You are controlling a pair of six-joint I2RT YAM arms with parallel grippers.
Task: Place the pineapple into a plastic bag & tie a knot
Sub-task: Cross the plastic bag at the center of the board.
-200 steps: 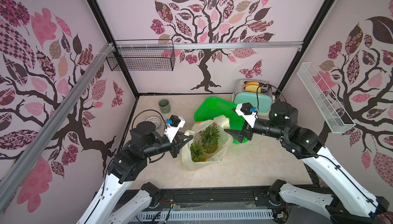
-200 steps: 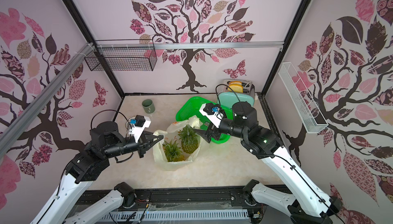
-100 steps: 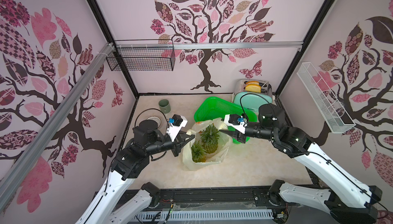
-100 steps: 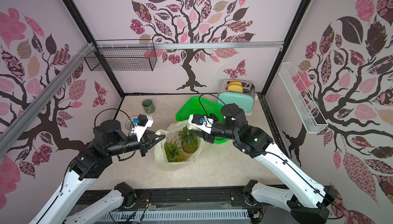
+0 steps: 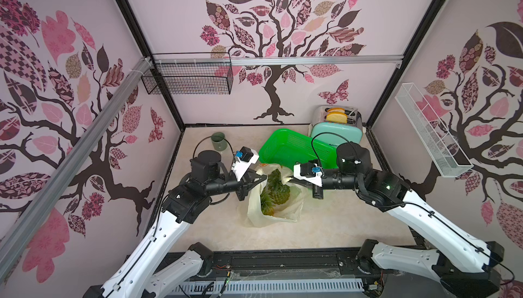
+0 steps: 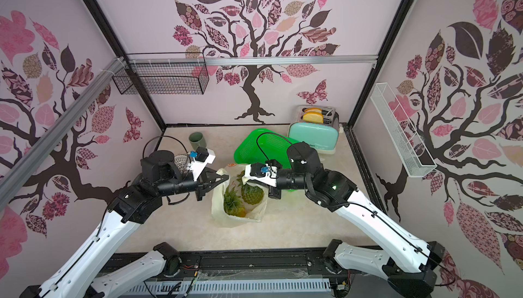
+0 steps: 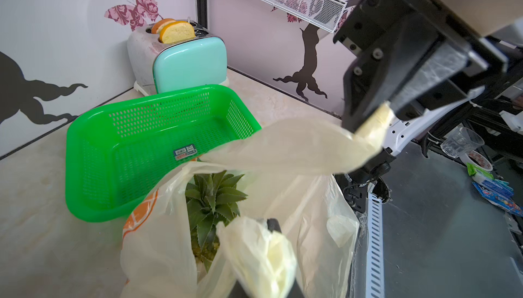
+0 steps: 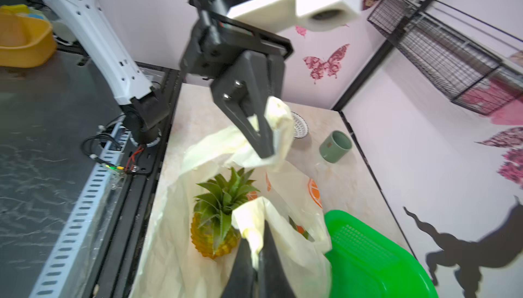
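1. Both top views show the plastic bag (image 5: 295, 204) standing open near the middle of the table (image 5: 339, 225). Two pineapples (image 5: 278, 192) sit inside it, leafy crowns toward the mouth (the task speaks of one; two can be counted).
2. Seen from the right wrist camera, the left gripper (image 8: 263, 149) has its fingers pinched together on the left handle strap (image 8: 278, 118), held above the bag's left rim.
3. Seen from the left wrist camera, the right gripper (image 7: 368, 121) is likewise clamped narrow on the right handle strap (image 7: 297, 146), which runs up from the bag's right side.
4. Done, by the look of it: the fruit is bagged and each strap is in a grip.
5. Left to do: no knot shows anywhere. The two straps are apart and uncrossed, and the mouth gapes between them. Crossing, looping and pulling tight all appear to remain (the larger half of the job, at a guess).
6. Just beyond the bag, slightly to the right, the green basket (image 5: 291, 146) lies empty. Whether it touches the film cannot be told.
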